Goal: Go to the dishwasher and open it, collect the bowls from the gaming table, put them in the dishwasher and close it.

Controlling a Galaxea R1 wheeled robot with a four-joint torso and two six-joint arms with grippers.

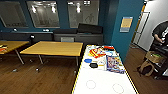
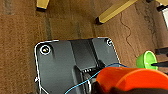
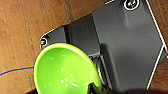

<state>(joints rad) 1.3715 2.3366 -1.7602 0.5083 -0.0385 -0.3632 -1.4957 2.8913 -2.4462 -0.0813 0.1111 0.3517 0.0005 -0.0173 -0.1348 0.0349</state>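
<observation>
The right pincer [image 3: 93, 87] is clenched on the yellow-green bowl [image 3: 62, 70]: a dark finger [image 3: 92, 86] hooks over the rim at the edge nearest the wrist, and the bowl's glossy hollow faces the wrist camera. Behind the bowl lies the robot's dark plate, and past that the wooden floor [image 3: 20, 30], with a thin blue cable [image 3: 15, 71] running out from beside the bowl.

The left pincer [image 2: 105, 88] sits at the edge of the left wrist view, right against an orange cup [image 2: 132, 78] that looms large in front of it. I cannot tell whether this pincer grasps the cup or is released. Just beyond the cup, to the side away from the left pincer, the same yellow-green bowl [image 2: 147, 60] hangs above the floor with a dark tip at its rim. Farther out from the left pincer stand two yellowish table legs [image 2: 115, 11] on the brown floor.

In the head view the gaming table [image 1: 105, 85] stretches forward, its near half of the white tabletop bare except for two faint rings. The blue bowl [image 1: 87, 60] rests toward the far half, near the table's left edge, just beside a small black round thing [image 1: 93, 65]. Colourful game boxes [image 1: 114, 63] and a red and yellow packet [image 1: 97, 52] lie around them. Left of it stand wood-topped tables [image 1: 53, 48]. A person [image 1: 160, 32] stands at the far right, beyond a teal wall [image 1: 125, 25].
</observation>
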